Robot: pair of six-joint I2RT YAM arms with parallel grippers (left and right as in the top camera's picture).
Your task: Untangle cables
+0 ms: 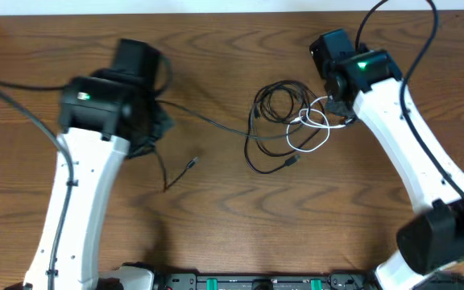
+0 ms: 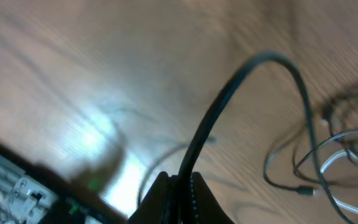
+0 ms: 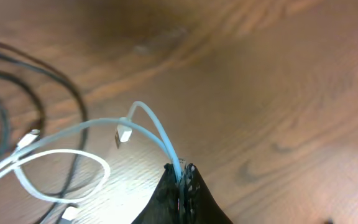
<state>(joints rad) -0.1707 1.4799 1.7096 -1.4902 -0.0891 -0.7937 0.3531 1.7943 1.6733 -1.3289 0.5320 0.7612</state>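
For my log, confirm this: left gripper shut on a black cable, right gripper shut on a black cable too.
Wrong on the right: the right wrist view shows the right gripper shut on the white cable. The left gripper is shut on a black cable.

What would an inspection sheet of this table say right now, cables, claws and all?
Surface: wooden table, bare grain, with glare in the wrist views.
Job's things: black cables in a loose tangle right of centre; white cable looped over its right side; one black strand runs off to the left.
Clutter: nothing seen.
Grippers: left gripper shut on the black strand; right gripper shut on the white cable.
Cables: thick arm cords trail from both arms.
Surroundings: pale strip along the far edge; rig base with green parts at the near edge.
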